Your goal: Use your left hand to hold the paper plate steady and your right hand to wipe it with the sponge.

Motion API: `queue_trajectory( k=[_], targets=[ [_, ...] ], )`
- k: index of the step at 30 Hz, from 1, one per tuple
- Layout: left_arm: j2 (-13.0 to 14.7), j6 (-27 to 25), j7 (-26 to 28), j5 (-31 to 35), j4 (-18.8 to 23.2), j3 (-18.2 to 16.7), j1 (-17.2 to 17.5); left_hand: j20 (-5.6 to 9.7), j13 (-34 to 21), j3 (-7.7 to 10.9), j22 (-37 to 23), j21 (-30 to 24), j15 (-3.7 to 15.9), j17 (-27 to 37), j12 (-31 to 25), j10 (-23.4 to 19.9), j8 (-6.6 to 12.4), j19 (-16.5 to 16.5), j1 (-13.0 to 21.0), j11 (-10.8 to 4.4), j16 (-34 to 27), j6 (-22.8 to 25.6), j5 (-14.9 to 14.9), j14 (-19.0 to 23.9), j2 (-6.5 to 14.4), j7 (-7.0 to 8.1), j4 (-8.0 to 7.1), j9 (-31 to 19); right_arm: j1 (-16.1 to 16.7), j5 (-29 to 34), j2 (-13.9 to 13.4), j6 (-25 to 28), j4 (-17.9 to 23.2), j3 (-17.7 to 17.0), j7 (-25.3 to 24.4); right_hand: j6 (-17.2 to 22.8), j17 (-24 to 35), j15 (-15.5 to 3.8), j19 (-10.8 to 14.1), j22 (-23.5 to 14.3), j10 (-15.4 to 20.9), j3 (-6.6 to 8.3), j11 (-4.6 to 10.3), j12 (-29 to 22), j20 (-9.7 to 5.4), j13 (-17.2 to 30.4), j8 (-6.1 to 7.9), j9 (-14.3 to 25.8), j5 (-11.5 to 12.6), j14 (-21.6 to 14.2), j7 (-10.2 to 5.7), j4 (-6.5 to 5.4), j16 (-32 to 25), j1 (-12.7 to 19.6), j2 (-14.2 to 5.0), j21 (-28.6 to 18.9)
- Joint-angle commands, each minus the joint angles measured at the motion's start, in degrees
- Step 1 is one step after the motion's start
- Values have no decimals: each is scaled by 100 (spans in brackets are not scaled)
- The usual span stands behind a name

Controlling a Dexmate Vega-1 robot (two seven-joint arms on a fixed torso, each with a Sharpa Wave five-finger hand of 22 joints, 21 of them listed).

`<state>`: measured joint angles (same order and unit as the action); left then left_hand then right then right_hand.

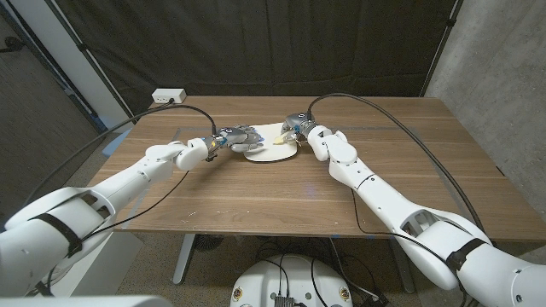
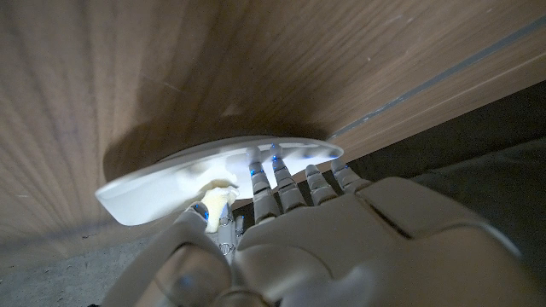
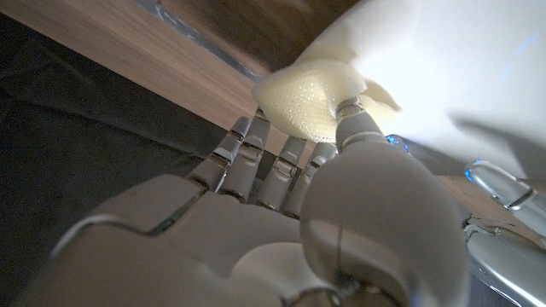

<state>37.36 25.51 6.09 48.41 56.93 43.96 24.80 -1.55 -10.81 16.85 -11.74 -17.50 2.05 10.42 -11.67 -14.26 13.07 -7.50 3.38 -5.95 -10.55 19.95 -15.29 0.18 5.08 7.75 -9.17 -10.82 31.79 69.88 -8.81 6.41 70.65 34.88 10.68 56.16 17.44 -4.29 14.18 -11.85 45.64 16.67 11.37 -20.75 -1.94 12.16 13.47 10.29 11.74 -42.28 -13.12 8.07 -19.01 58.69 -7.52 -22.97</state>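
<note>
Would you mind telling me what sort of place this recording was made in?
Probably a lab or test bay, not a home: a dark curtain hangs behind the wooden table, beside a bare concrete wall, with a power strip at the table's corner.

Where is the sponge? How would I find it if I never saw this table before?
Look at the far middle of the wooden table, where a white paper plate lies between the two hands. The sponge is the small pale yellow lump the right hand pinches at the plate; it is bumpy, not smooth.
</note>
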Motion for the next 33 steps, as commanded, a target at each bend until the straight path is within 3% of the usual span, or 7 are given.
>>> queue_trajectory(
  k=[1, 12, 17, 21, 25, 33],
  targets=[
    [28, -69, -38, -20, 130, -27, 65, 25, -27, -12, 1, 5, 462, 3, -12, -6, 19, -5, -47, -2, -2, 167, -30, -38, 24, -171, -2, -20, -713, -136, 412, -579, -1255, 193, -869, 416, 19, -919, -18, -13, -11, -14, -3, 18, -8, 10, 2, 41, 50, 7, 116, -4, 23, -2, -60, -45],
    [94, -101, -82, -93, 271, -77, 158, 29, -28, -18, 1, 7, 467, 2, -16, -15, 13, -4, -50, 1, -2, 164, -35, -40, 29, -161, -3, -21, -1524, -131, 863, -1143, -2814, 477, -1481, 419, 30, -921, -23, -12, -1, -15, -3, 23, -13, 18, -16, 42, 52, 3, 118, -4, 31, 11, -67, -47],
    [123, -93, -81, -119, 306, -91, 188, 33, -28, -21, 1, 9, 474, 2, -16, -14, 9, -4, -50, -1, -5, 162, -37, -36, 30, -152, -3, -22, -1824, 4, 1051, -1011, -3523, 610, -1541, 429, 39, -914, -25, -12, 5, -22, -4, 25, -21, 22, -22, 43, 51, -10, 120, -19, 27, -1, -76, -49],
    [143, -88, -78, -140, 335, -102, 211, 36, -28, -23, 1, 9, 470, 2, -16, -14, 8, -4, -50, -5, -4, 161, -38, -39, 30, -147, -3, -22, -1925, 81, 1102, -763, -3828, 641, -1466, 440, 38, -910, -22, -11, 2, -24, -4, 32, -20, 21, -24, 44, 50, -4, 122, -29, 39, -12, -79, -51],
    [160, -81, -71, -144, 359, -104, 222, 37, -28, -25, 1, 10, 466, 2, -9, 3, 6, -4, -50, -6, -4, 161, -40, -38, 30, -153, -2, -22, -1802, 175, 968, -486, -3581, 643, -1161, 443, 44, -911, -22, -11, -4, -33, -3, 38, -19, 23, -30, 44, 48, -11, 121, -35, 38, -19, -74, -53],
    [173, -75, -39, -133, 387, -105, 225, 39, -28, -30, 1, 12, 465, 2, -12, -4, -3, -3, -50, -2, -6, 146, -44, -34, 30, -158, -1, -23, -916, 293, 295, 6, -1658, 425, -294, 457, 45, -918, -22, -10, -10, -35, -3, 47, -16, 28, -38, 45, 49, -5, 125, -45, 54, -28, -79, -56]
  ],
)
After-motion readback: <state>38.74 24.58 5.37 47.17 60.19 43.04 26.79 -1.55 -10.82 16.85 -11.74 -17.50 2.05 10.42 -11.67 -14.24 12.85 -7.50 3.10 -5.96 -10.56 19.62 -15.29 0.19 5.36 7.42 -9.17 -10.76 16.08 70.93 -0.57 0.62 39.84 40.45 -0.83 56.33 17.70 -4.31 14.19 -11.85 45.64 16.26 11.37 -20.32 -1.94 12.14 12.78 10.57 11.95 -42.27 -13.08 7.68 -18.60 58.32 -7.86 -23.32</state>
